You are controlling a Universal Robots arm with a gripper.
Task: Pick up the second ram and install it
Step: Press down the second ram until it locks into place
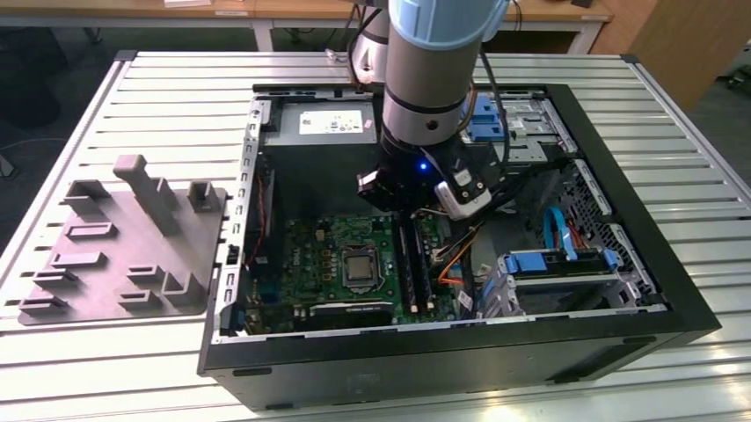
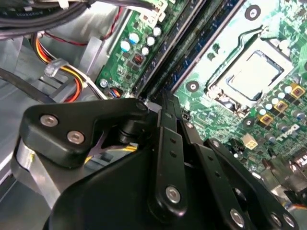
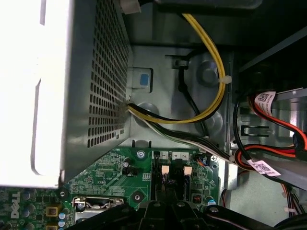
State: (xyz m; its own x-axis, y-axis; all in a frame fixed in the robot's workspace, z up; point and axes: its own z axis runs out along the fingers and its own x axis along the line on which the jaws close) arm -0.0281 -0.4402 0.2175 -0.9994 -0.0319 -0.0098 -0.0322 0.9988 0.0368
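The second ram [image 2: 189, 45] is seen in the second wrist view as a long, narrow dark strip lying lengthwise in the black slots of the green motherboard [image 2: 230, 103], just beyond the tip of the tool [image 2: 165, 108]. In the exterior view two dark sticks run side by side at the exterior view's right of the square metal processor socket [image 1: 358, 264], the second ram [image 1: 420, 264] being taken as one of them; which of the two cannot be told. The tool [image 1: 411, 211] is held directly above the upper end of these slots. Its black, matte linkage bars with round metal screw heads are drawn close together in the second wrist view, and the fingers are fully closed, but whether anything thin is gripped cannot be told.

In the first wrist view a perforated grey sheet-metal power-supply box [image 3: 100, 81] is shown, with yellow, black and white cables [image 3: 206, 91] curving from it across the bare metal case wall.

The black steel computer case [image 1: 470, 352] lies open on a ribbed aluminium bench [image 1: 153, 97]. A grey moulded fixture plate [image 1: 118, 255] with upright blocks rests on the bench at the exterior view's left of the case.
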